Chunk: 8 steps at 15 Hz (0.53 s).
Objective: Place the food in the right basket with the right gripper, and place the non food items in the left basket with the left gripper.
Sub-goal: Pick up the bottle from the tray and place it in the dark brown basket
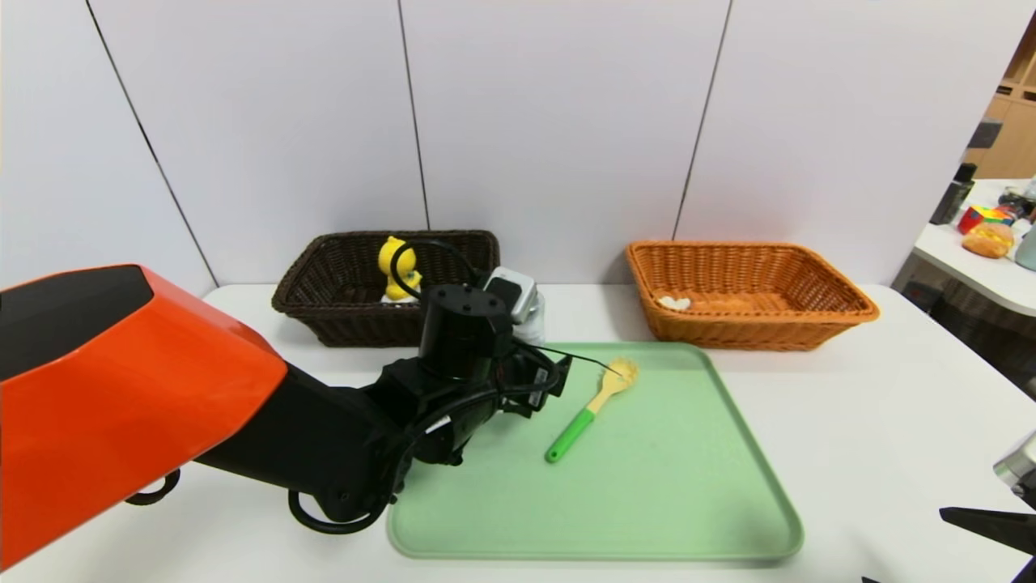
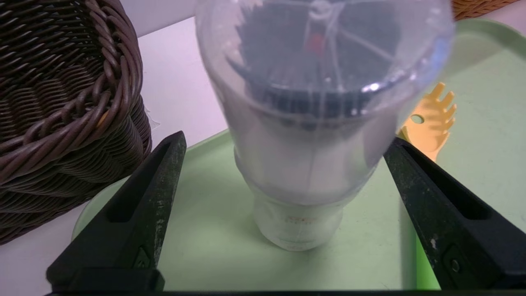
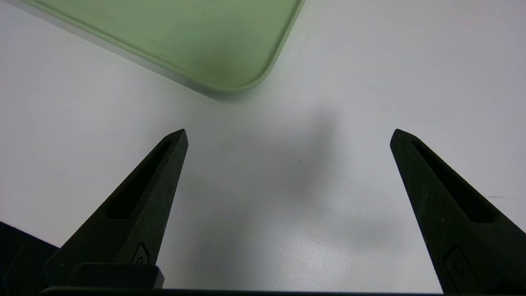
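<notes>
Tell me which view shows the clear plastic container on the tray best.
The left wrist view: the clear container stands upright on the green tray, filling the frame between the open left tool. In the head view the left arm hides almost all of it. The right wrist view shows none of it.

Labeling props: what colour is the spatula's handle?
Green, with a yellow head; spatula on the tray, clearest in the head view.
</notes>
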Available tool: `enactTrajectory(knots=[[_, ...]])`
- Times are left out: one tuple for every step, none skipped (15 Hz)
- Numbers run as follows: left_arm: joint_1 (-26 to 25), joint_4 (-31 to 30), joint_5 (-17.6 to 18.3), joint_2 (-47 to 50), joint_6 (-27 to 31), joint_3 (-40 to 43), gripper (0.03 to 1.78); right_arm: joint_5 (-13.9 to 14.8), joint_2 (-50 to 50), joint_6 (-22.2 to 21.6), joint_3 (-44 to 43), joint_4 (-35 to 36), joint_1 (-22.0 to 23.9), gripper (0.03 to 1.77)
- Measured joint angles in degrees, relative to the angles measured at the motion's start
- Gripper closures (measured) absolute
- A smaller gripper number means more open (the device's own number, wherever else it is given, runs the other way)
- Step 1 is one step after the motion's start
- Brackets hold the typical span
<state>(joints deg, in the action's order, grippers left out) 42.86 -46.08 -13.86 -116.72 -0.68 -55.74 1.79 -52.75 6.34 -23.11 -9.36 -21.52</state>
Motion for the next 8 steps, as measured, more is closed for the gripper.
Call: enactTrajectory(knots=[[-0.1, 0.0, 0.0, -0.3, 0.0, -0.3, 0.12, 0.0, 0.0, 0.0, 0.0, 0.0, 0.0, 0.1], [-0.1, 0.0, 0.0, -0.5, 0.0, -0.7, 0.12, 0.0, 0.0, 0.0, 0.0, 0.0, 0.0, 0.1], [-0.1, 0.0, 0.0, -0.7, 0.0, -1.0, 0.12, 0.0, 0.0, 0.0, 0.0, 0.0, 0.0, 0.1], [-0.1, 0.0, 0.0, -0.9, 0.0, -1.2, 0.12, -0.1, 0.0, 0.0, 0.0, 0.0, 0.0, 0.1], [-0.1, 0.0, 0.0, -1.1, 0.1, -1.5, 0.12, 0.0, 0.0, 0.0, 0.0, 0.0, 0.0, 0.1], [-0.1, 0.0, 0.0, -1.2, 0.0, -1.6, 0.12, 0.0, 0.0, -0.1, 0.0, 0.0, 0.0, 0.1], [-0.1, 0.0, 0.0, -1.3, 0.0, -1.8, 0.2, 0.0, 0.0, 0.0, 0.0, 0.0, 0.0, 0.1], [-0.1, 0.0, -0.1, -1.4, 0.0, -1.8, 0.38, 0.0, 0.0, 0.0, 0.0, -0.1, 0.0, 0.1]])
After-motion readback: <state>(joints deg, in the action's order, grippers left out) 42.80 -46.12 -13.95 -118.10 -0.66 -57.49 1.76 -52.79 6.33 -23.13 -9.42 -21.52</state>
